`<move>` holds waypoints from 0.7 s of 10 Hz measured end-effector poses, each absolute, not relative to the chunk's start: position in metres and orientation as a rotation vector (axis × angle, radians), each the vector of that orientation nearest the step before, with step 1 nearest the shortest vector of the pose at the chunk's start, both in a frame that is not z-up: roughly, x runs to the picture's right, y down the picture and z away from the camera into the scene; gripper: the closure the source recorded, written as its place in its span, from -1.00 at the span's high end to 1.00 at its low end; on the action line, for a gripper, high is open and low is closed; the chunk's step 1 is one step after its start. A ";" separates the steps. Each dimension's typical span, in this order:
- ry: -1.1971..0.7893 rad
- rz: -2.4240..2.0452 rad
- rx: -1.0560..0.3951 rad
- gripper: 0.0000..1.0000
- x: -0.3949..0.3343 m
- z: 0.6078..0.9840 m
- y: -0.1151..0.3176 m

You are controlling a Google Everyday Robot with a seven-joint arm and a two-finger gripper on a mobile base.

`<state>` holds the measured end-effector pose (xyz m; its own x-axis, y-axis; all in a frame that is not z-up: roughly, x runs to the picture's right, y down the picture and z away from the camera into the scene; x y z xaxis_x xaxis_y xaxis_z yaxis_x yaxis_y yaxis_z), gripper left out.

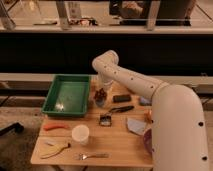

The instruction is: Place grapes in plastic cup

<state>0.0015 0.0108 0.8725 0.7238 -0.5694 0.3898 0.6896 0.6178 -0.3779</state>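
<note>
The grapes (100, 94) are a small dark reddish bunch seen against the wooden table (117, 145), just right of the green tray. My gripper (102, 90) hangs from the white arm (125, 75) directly over the grapes and partly hides them. I cannot tell whether it touches them. The plastic cup (80, 134) is a pale, upright cup standing nearer the table's front left, well apart from the gripper and the grapes.
A green tray (67, 95) lies at back left. An orange carrot-like item (54, 127), a yellow tool (54, 149) and a fork (94, 156) lie around the cup. Black items (121, 98), a small box (105, 119), a grey cloth (135, 125), an orange fruit (148, 116) and a purple bowl (147, 140) lie to the right.
</note>
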 end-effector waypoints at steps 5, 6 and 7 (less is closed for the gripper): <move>-0.226 -0.768 -0.544 -0.94 -0.009 0.875 0.009; -0.223 -0.774 -0.543 -0.94 -0.010 0.875 0.008; -0.221 -0.778 -0.542 -0.94 -0.012 0.875 0.008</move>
<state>-0.0117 0.0078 0.8749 0.6980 -0.6053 0.3826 0.7161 0.5848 -0.3810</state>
